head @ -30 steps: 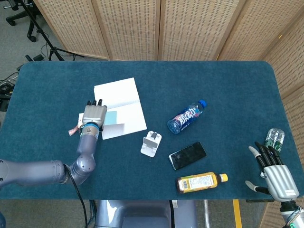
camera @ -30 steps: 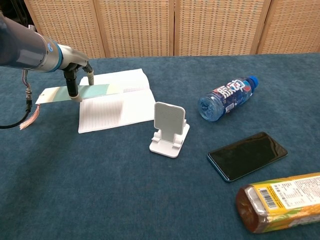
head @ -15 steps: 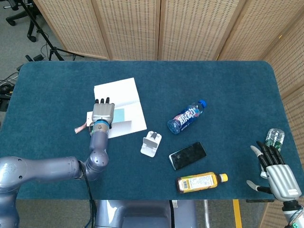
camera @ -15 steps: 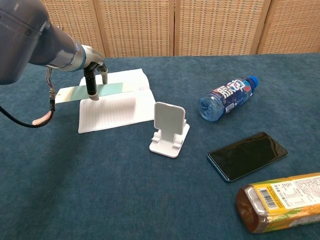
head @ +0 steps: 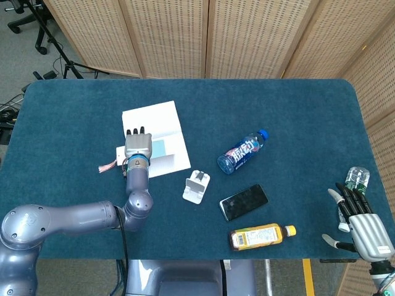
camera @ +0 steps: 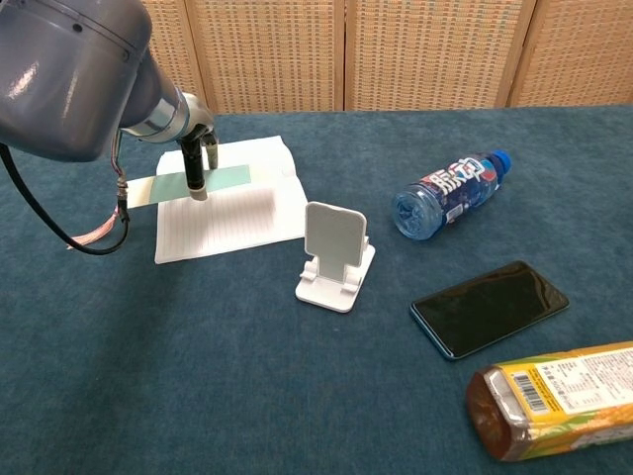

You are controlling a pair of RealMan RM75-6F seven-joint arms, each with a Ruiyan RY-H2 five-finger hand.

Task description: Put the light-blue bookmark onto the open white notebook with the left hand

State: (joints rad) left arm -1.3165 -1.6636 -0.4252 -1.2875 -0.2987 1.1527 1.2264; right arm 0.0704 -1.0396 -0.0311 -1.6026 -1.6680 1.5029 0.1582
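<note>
Left hand (camera: 195,158) pinches the bookmark (camera: 188,184) near its middle, held above the notebook (camera: 232,213); strip's long axis runs left-right, tassel end hanging past the notebook's left edge, other end over the page; looks like straight down to set it; right hand (head: 362,228) far off, fingers spread, empty.

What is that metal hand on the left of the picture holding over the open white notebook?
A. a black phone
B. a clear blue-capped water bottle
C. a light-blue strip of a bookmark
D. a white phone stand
C: the left hand pinches the light-blue strip bookmark above the open white notebook, while the black phone, blue-capped bottle and white stand lie untouched on the table.
</note>
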